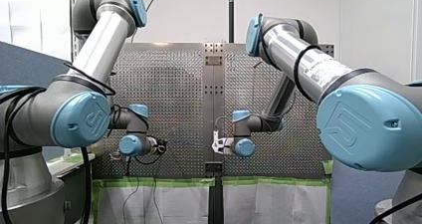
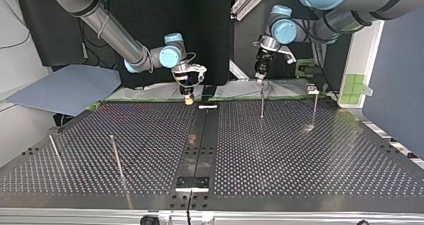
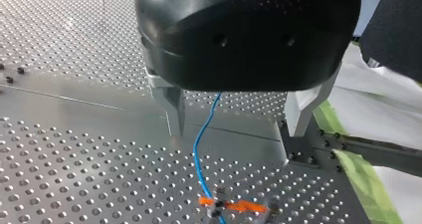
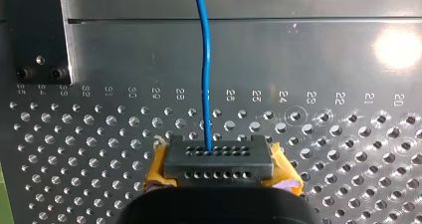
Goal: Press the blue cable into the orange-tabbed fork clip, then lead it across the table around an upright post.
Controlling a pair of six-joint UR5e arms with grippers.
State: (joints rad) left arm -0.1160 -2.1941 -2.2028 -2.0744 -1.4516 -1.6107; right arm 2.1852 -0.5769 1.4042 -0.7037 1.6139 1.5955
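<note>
While my right claw (image 4: pixel 208 157) is clamped by its yellow pads (image 4: pixel 157 173) on the dark block at the end of the thin blue cable (image 4: pixel 203 59), the cable's long axis runs straight ahead from it over the perforated metal worktop (image 4: pixel 348 134). Further on it passes untouched between the wide-spread metal fingers (image 3: pixel 174 104) of my left claw (image 3: pixel 234 133) to the small orange-tabbed fork clip (image 3: pixel 234 205) just ahead. That arm therefore looks the nearer one for pressing, and a slim upright metal post (image 2: pixel 261 104) stands just beside it.
</note>
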